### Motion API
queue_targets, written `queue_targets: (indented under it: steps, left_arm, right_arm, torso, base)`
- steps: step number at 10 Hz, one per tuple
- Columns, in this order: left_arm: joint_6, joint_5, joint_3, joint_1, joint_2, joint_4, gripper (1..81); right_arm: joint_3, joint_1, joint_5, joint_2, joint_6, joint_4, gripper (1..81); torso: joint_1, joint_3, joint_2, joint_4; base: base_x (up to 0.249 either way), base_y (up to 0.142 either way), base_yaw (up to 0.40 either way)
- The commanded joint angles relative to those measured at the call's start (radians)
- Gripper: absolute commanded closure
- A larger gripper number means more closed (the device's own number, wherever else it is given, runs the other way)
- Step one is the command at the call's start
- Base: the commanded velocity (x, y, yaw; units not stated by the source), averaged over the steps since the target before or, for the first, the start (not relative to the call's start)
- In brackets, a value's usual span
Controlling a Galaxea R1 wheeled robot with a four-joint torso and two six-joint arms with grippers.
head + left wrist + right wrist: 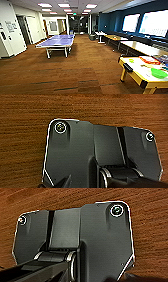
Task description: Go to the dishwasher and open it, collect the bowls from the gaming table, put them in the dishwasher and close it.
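The gaming table (133,76), white-topped with a yellow edge, stands at the lower right of the head view. On its near end lies a wide, shallow green bowl (159,73). A smaller lime bowl (131,60) sits towards its far left corner. Colourful board games (149,59) lie between them and further right. The dishwasher is out of view. Both wrist views look past the robot's dark plate onto brown carpet, and I cannot make out how the grippers stand.
A blue table-tennis table (58,41) stands in the middle of the brown carpet (82,70). Wooden-topped desks (142,47) run along the blue right wall under bright windows. White doors (10,35) are on the left. A corridor (78,25) opens at the back.
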Motion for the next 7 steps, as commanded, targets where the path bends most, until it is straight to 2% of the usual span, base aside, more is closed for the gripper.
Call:
queue_targets:
  steps: [1,7]
  left_arm:
    - [0.006,0.047,-0.002,-0.05,-0.005,0.007,1.0]
    - [0.006,0.047,-0.002,-0.05,-0.006,0.007,1.0]
  right_arm:
    - [-0.001,0.051,-0.052,0.003,-0.003,-0.002,1.0]
    - [-0.001,0.051,-0.052,0.003,-0.003,-0.001,1.0]
  torso:
    - [0.0,0.0,0.0,0.0]
    - [-0.001,0.0,-0.001,0.0]
  base:
    - [0.0,0.0,0.112]
    - [0.0,0.0,0.17]
